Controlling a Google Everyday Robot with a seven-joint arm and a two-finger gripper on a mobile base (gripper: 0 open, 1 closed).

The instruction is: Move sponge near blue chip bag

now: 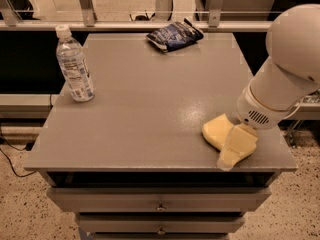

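Note:
The pale yellow sponge (216, 130) lies on the grey table (150, 104) near its front right corner. My gripper (234, 146) hangs from the big white arm (285, 79) on the right and sits right over the sponge's right part, down at the table's front edge, hiding that side of it. The blue chip bag (173, 35) lies at the table's far edge, a little right of the middle, far from the sponge.
A clear plastic water bottle (74, 65) stands upright near the table's left edge. A rail with metal posts (150, 24) runs behind the table. Drawers (160, 204) sit under the table top.

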